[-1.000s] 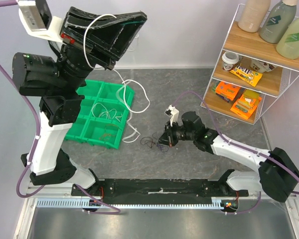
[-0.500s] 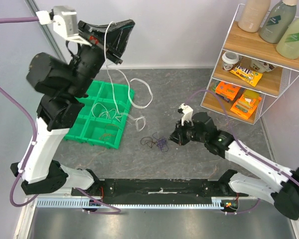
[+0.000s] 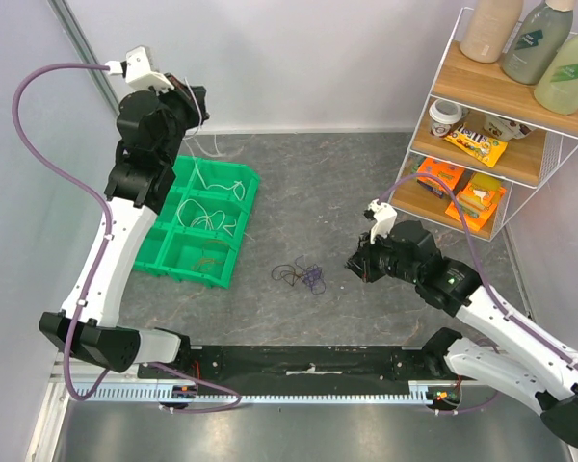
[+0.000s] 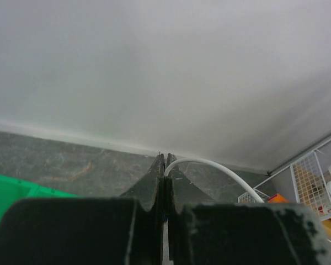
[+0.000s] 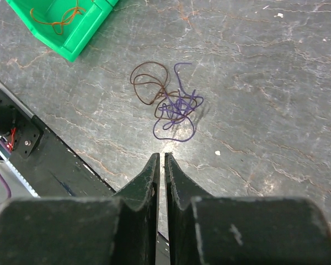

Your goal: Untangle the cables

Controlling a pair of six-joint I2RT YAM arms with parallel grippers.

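A small clump of cables, one dark brown and one purple, lies loose on the grey table; the right wrist view has it just ahead of the fingertips. My right gripper hovers to its right, jaws a narrow slit apart with nothing between them. My left gripper is raised at the back left near the wall, shut on a white cable that arcs off to the right. More white cables lie in the green tray, and an orange one sits in a front compartment.
A white wire shelf with snack packs and bottles stands at the back right. A black rail runs along the table's near edge. The wall is close behind the left gripper.
The left arm has come down, still holding the white cable. The right gripper has let go, drawn back to the right, and its jaws have parted slightly.
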